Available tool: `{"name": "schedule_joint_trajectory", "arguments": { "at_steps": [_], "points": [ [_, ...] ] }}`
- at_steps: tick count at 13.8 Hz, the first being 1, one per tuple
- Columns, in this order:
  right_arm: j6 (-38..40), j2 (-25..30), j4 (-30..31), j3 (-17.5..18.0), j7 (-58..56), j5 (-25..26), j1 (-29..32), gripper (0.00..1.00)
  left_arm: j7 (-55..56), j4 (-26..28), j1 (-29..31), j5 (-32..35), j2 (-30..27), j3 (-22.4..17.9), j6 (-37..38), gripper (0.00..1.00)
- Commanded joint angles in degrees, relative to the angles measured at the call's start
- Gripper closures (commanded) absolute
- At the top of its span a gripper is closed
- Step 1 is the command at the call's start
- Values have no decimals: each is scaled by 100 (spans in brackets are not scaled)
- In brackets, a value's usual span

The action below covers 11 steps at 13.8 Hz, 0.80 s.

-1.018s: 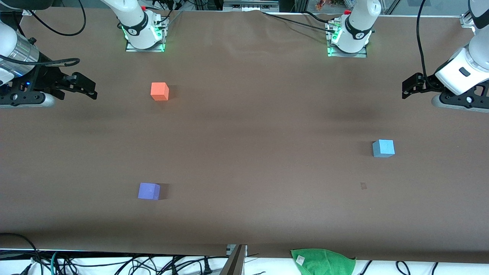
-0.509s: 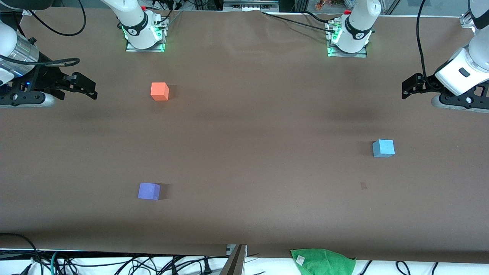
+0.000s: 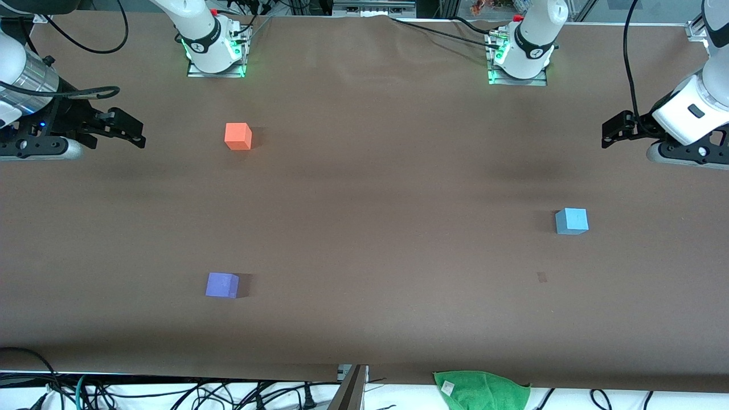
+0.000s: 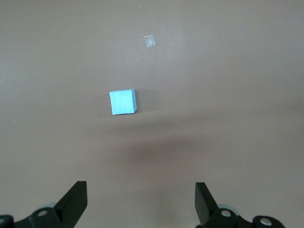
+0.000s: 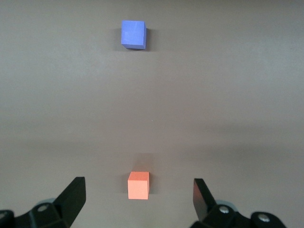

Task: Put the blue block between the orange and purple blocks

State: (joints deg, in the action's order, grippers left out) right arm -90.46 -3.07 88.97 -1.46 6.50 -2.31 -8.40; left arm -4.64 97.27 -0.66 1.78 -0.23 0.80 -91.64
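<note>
The blue block (image 3: 571, 221) sits on the brown table toward the left arm's end; it also shows in the left wrist view (image 4: 122, 102). The orange block (image 3: 238, 136) lies toward the right arm's end, and the purple block (image 3: 222, 285) lies nearer to the front camera than it. Both show in the right wrist view, orange (image 5: 138, 185) and purple (image 5: 133, 34). My left gripper (image 3: 608, 132) hovers open and empty over the table's left arm's end, apart from the blue block. My right gripper (image 3: 136, 132) hovers open and empty over the right arm's end, apart from the orange block.
A green cloth (image 3: 481, 388) lies at the table's edge nearest the front camera. A small tape mark (image 3: 541, 277) is on the table near the blue block. The arm bases (image 3: 215, 54) (image 3: 518, 57) stand along the table's edge farthest from the front camera. Cables hang below the nearest edge.
My left gripper has shifted very slightly toward the left arm's end of the table. The right arm and all three blocks have not moved.
</note>
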Motion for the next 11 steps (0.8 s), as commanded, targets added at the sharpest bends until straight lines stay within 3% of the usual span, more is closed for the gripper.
{"name": "schedule_joint_trajectory", "arguments": {
  "at_steps": [1, 4, 11],
  "points": [
    [38, -35, -134, 23, 9, -86, 14, 0, -55, -375, 40, -125, 294, 8, 190, 0],
    [38, -35, -134, 31, 9, -86, 14, 0, -99, -613, 48, -107, 602, 8, 208, 0],
    [55, -35, -125, 5, -8, -77, 23, 0, -134, -447, 374, -283, 980, 42, 112, 0]
  ]
}}
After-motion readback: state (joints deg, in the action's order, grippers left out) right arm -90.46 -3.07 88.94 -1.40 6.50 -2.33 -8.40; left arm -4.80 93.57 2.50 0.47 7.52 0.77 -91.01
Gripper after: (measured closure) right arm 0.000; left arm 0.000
